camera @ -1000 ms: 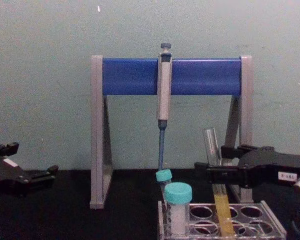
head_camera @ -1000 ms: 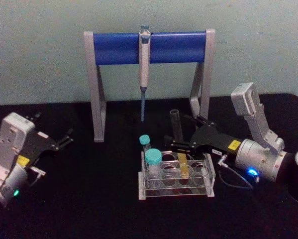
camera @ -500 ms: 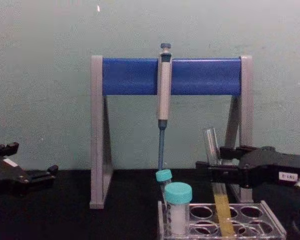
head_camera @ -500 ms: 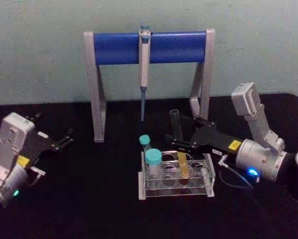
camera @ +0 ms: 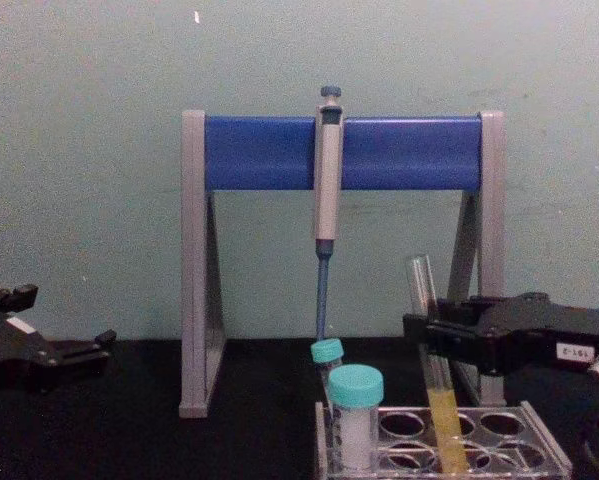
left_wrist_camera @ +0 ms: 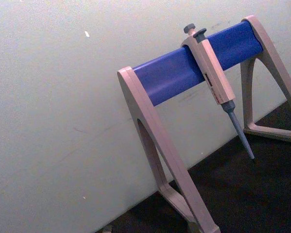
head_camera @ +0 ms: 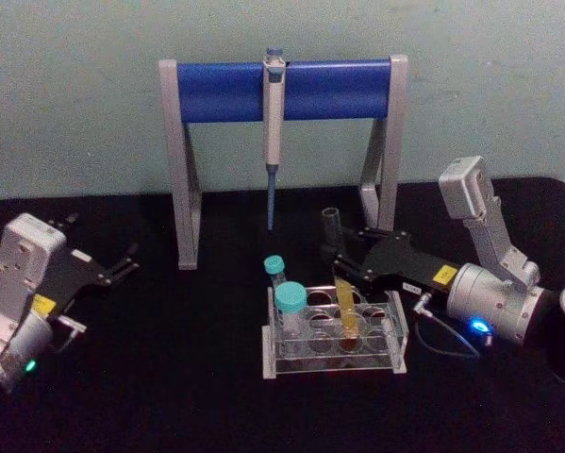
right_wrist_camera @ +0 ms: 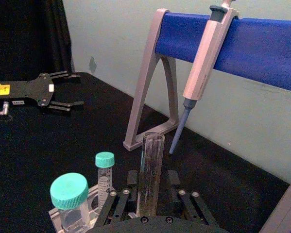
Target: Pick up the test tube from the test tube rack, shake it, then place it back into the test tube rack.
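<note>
At the counter's (head_camera: 197, 377) left edge the left tool (head_camera: 125, 262) sits parked, released. Right of the counter's middle, the test tube rack (head_camera: 273, 363) holds the test tube (head_camera: 333, 231), which leans in a hole toward its right end. The right tool (head_camera: 341, 267) straddles the bare glass above the yellow liquid, closing, with slight gaps either side. The tube looks light, stiff, slick, breakable and uncapped, so it is likely best clasped there gently and lifted straight.

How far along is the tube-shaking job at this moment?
Done: the right end effector is at the tube, flanking it. In hand: the grasp; the tube stands in the rack. Left, apparently: lift, shake, return. The left end effector sits parked aside.
</note>
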